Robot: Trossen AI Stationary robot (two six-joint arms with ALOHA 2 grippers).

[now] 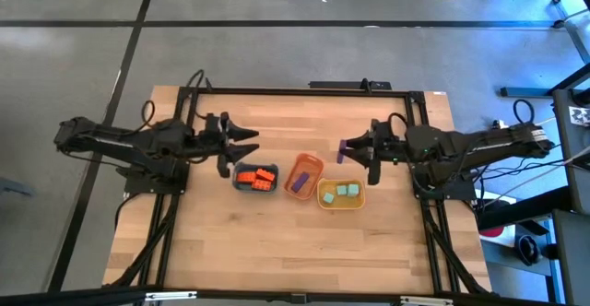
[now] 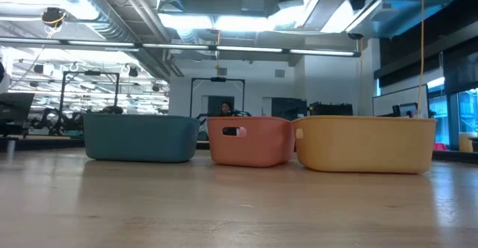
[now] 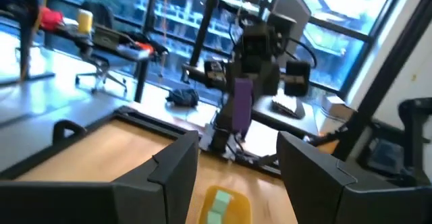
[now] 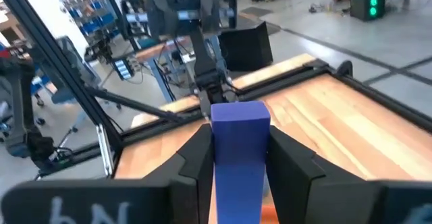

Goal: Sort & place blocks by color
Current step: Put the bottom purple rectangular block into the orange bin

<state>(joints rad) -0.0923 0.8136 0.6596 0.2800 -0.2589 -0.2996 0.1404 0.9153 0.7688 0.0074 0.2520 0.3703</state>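
My right gripper (image 1: 348, 149) is in the air above the table's far right part, just right of the orange tray (image 1: 304, 175), and is shut on a purple block (image 4: 239, 150). My left gripper (image 1: 244, 145) is open and empty, raised just beyond the far left side of the blue tray (image 1: 256, 178). The blue tray holds several orange-red blocks (image 1: 258, 177). The orange tray holds one purple block (image 1: 300, 182). The yellow tray (image 1: 341, 194) holds mint green blocks (image 1: 347, 191). The left wrist view shows the held purple block (image 3: 241, 102) at the other arm's tip. My right gripper pinches the purple block between its two fingers (image 4: 196, 160), on the block's two opposite sides (image 4: 219, 163). The block's free end (image 4: 240, 113) sticks out beyond the fingertips. The block is lifted clear of the table and the trays.
The three trays stand in a row at the table's middle, blue (image 2: 140, 137), orange (image 2: 250, 140) and yellow (image 2: 366, 143). Bare wood (image 1: 277, 241) lies toward the near edge. A black frame (image 1: 304, 89) runs along the table's far edge.
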